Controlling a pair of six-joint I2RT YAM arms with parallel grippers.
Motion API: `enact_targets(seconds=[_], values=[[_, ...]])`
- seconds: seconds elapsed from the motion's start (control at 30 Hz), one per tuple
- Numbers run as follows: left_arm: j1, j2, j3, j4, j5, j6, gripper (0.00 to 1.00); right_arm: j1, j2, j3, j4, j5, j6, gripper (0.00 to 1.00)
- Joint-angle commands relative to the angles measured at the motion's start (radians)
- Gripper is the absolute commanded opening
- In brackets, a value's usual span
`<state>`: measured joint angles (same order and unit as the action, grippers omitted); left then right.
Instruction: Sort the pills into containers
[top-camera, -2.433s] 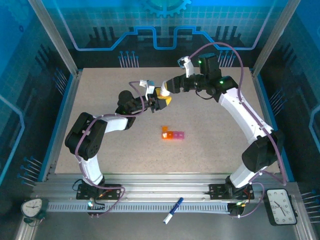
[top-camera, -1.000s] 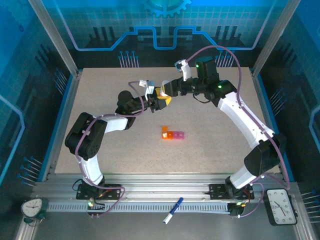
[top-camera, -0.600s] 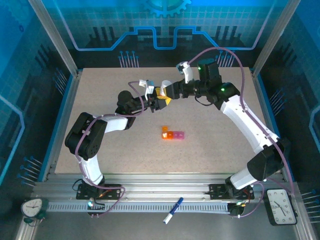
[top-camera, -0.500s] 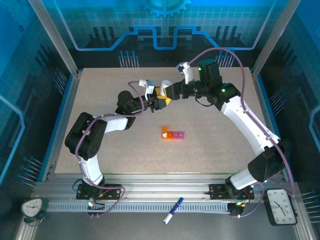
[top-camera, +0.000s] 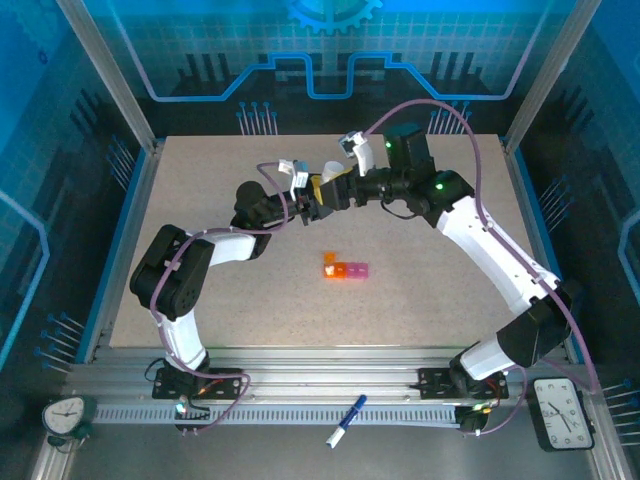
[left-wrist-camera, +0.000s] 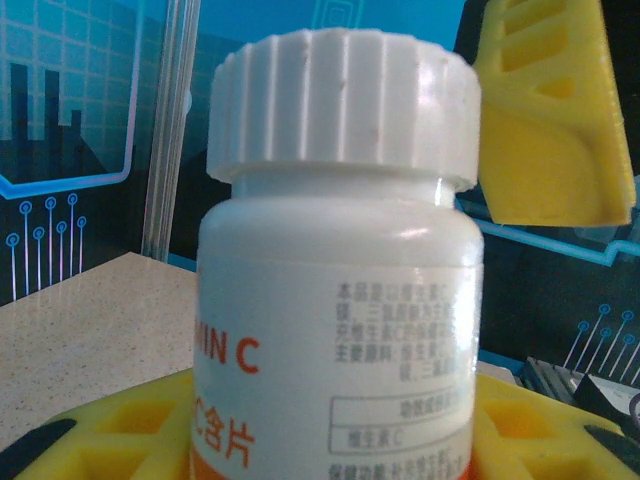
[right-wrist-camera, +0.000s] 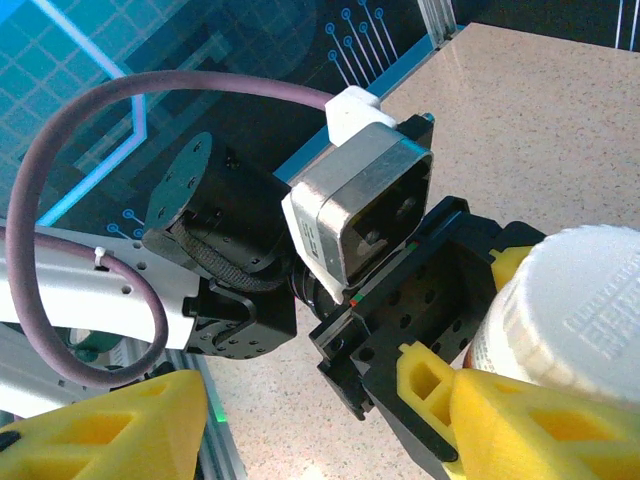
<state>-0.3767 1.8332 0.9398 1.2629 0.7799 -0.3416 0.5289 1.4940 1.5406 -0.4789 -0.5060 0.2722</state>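
Left gripper (top-camera: 312, 205) clamped on bottle (left-wrist-camera: 340, 300). Right gripper (top-camera: 338, 190) jaws apart, 1 finger (left-wrist-camera: 550, 120) at cap's (left-wrist-camera: 345, 105) 3 o'clock. Containers (top-camera: 345, 269) at bottle's 5 o'clock.

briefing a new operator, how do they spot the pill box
On the speckled table, look near the middle, a little nearer than the white-capped bottle in the left hand. The pill box is a short strip of small joined cells, half orange, half pink, lying flat, not held.
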Motion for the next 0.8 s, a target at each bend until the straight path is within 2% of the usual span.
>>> enact_targets(seconds=[0.0, 0.17, 0.33, 0.77], values=[[-0.004, -0.023, 0.016, 0.025, 0.015, 0.004, 0.0, -0.02, -0.04, 0.036, -0.009, -0.001, -0.008, 0.67], [-0.004, -0.023, 0.014, 0.025, 0.016, 0.005, 0.0, -0.089, -0.058, 0.041, 0.004, 0.026, 0.023, 0.69], [-0.004, -0.022, 0.016, 0.025, 0.016, 0.004, 0.0, -0.143, -0.028, 0.038, 0.011, 0.064, 0.057, 0.84], [-0.005, -0.016, 0.019, 0.026, 0.016, 0.003, 0.0, -0.133, 0.093, 0.104, 0.042, 0.035, 0.09, 0.82]])
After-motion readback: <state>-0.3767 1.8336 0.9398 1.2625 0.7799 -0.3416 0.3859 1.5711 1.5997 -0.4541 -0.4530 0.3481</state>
